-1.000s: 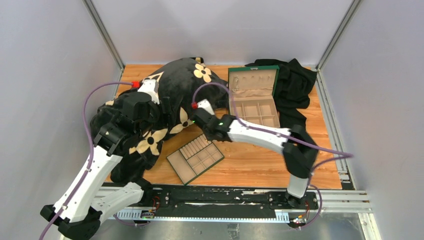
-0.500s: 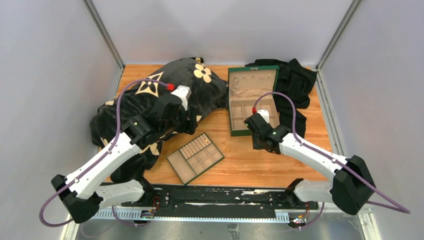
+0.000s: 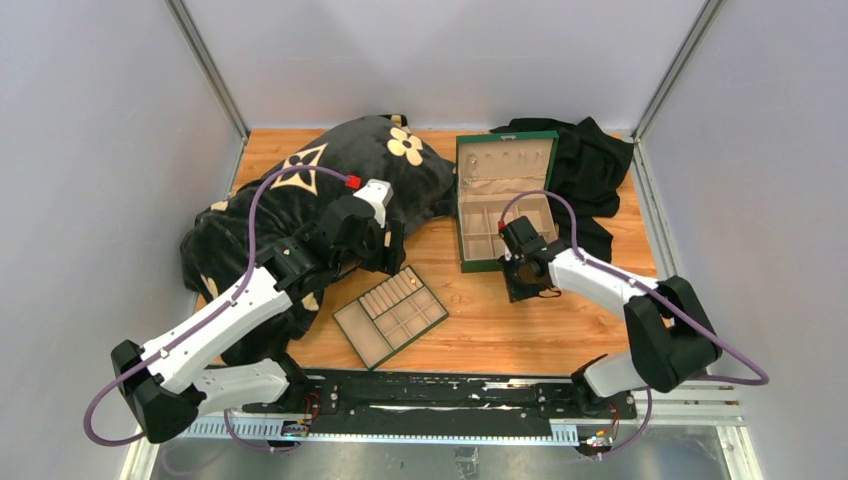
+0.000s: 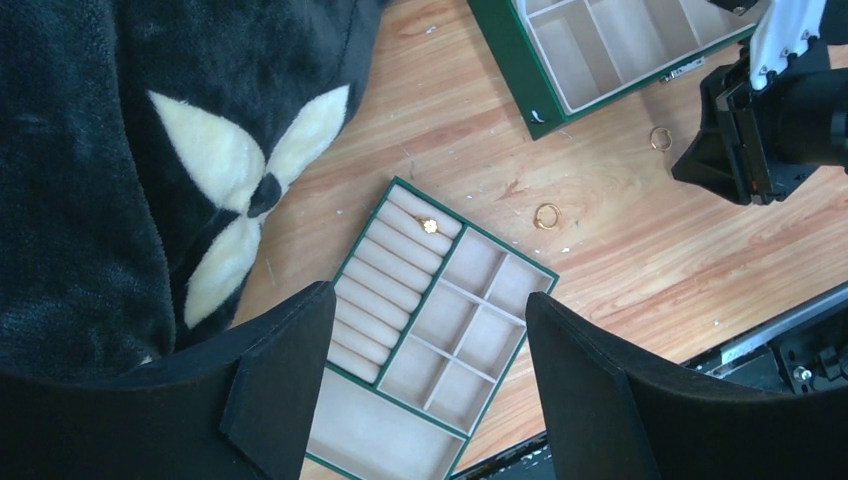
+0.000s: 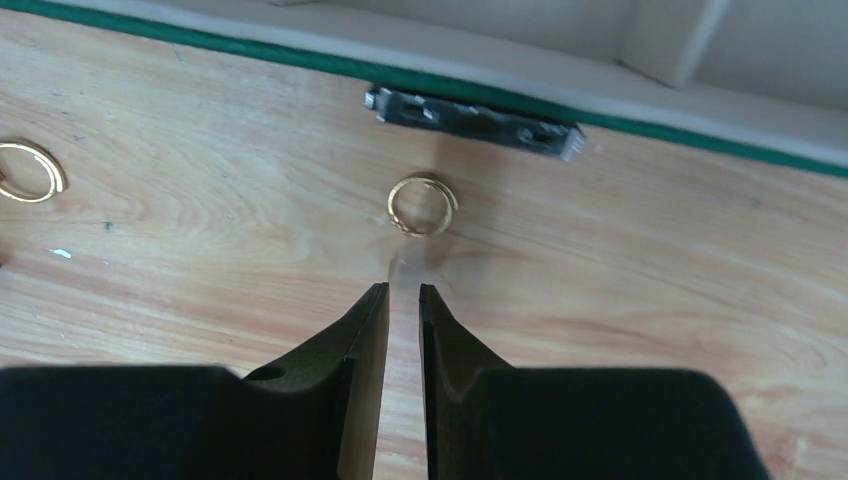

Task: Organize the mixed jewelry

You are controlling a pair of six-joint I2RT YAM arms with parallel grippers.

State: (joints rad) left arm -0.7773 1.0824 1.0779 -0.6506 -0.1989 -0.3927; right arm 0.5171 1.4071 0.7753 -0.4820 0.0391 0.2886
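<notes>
Center frame in the right wrist view, a ring (image 5: 422, 205) lies on the table (image 5: 200, 230) just above the right gripper (image 5: 403, 288), jaws a sliver apart, empty. Over the tray (image 4: 487, 340), the left gripper (image 4: 430, 295) gapes wide.

White arm links (image 3: 600, 283), black joints (image 3: 668, 345), purple cables (image 3: 251, 225), red plugs (image 3: 352, 182), black tapered jaws

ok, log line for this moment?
left fingers: open, empty, aimed at tray | right fingers: narrow gap, empty, just short of gold ring by box latch
</notes>
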